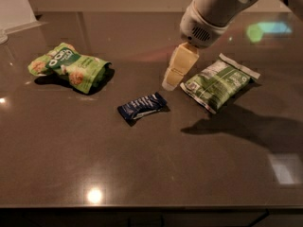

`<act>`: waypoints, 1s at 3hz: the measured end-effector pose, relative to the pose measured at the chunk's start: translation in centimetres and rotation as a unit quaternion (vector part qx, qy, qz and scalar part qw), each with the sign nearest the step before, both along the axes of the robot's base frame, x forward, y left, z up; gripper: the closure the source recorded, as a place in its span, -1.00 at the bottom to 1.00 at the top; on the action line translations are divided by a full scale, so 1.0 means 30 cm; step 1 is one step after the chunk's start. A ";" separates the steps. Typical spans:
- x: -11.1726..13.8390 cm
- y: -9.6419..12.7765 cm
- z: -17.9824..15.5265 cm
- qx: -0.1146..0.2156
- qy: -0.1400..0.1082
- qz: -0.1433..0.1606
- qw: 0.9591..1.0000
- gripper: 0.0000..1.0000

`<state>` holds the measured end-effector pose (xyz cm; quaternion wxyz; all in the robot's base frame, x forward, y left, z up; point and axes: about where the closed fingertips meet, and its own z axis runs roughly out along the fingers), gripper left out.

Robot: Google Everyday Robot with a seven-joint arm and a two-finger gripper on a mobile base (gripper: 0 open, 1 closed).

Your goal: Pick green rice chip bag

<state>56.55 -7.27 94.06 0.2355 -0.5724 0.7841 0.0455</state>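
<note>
The green rice chip bag (68, 67) lies on the dark table at the left: lime-green, with a dark green label and pale rice cake pictures. My gripper (171, 82) hangs in the air over the middle of the table, far to the right of the bag. Its pale yellow fingers point down and to the left. It holds nothing. The white arm reaches in from the upper right.
A small dark blue wrapper (142, 107) lies below and left of the gripper. A darker green flat packet (218, 82) with a white text panel lies just right of it. The table's front edge (151, 206) runs along the bottom.
</note>
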 end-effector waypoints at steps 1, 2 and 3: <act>0.105 0.128 -0.047 0.038 -0.002 0.010 0.999 -1.00; 0.202 0.252 -0.088 0.069 -0.004 0.018 0.997 -1.00; 0.280 0.368 -0.118 0.095 0.000 0.021 0.995 -1.00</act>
